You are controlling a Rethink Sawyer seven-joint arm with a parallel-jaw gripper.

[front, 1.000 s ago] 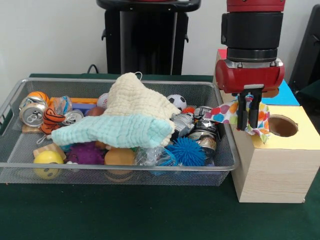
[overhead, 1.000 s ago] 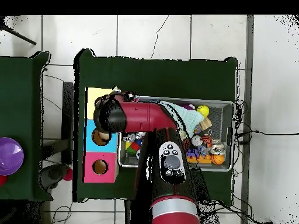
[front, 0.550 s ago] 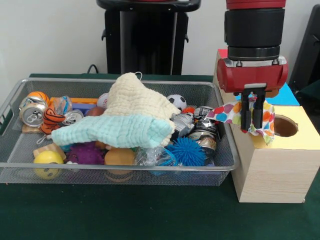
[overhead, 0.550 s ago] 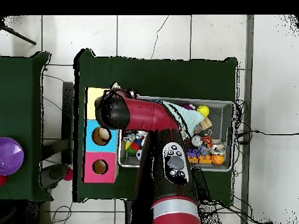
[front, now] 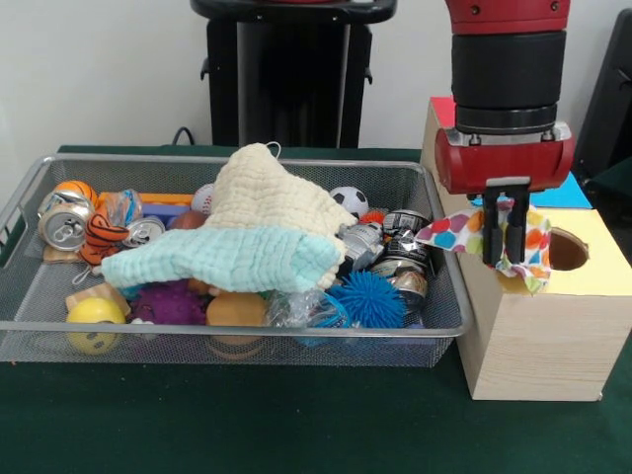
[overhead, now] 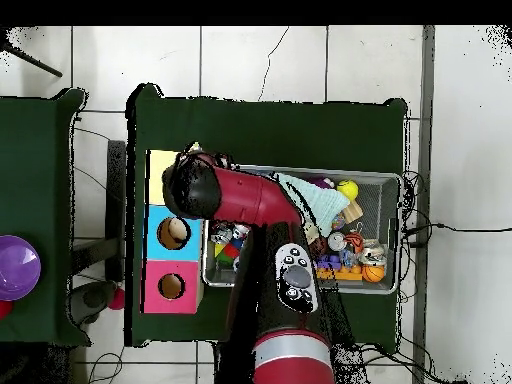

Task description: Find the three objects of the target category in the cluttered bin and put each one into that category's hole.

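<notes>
My gripper (front: 502,255) is shut on a polka-dot cloth (front: 456,230), which hangs over the yellow top of the wooden box (front: 538,336), just left of the round hole (front: 568,250). The cloth trails left toward the wire bin (front: 237,331). A large cream and mint cloth (front: 259,237) lies heaped in the middle of the bin. In the overhead view the arm (overhead: 235,195) covers the yellow section (overhead: 160,162) and hides the gripper and cloth.
The bin holds cans (front: 65,227), a blue spiky ball (front: 373,298), a purple spiky ball (front: 170,301), a yellow ball (front: 95,314), a soccer ball (front: 349,199) and other toys. The box also has blue (overhead: 172,233) and pink (overhead: 171,287) holes. A purple bowl (overhead: 17,267) sits on a side table.
The gripper has barely moved and still holds the polka-dot cloth close beside the yellow hole. The bin's contents are unchanged.
</notes>
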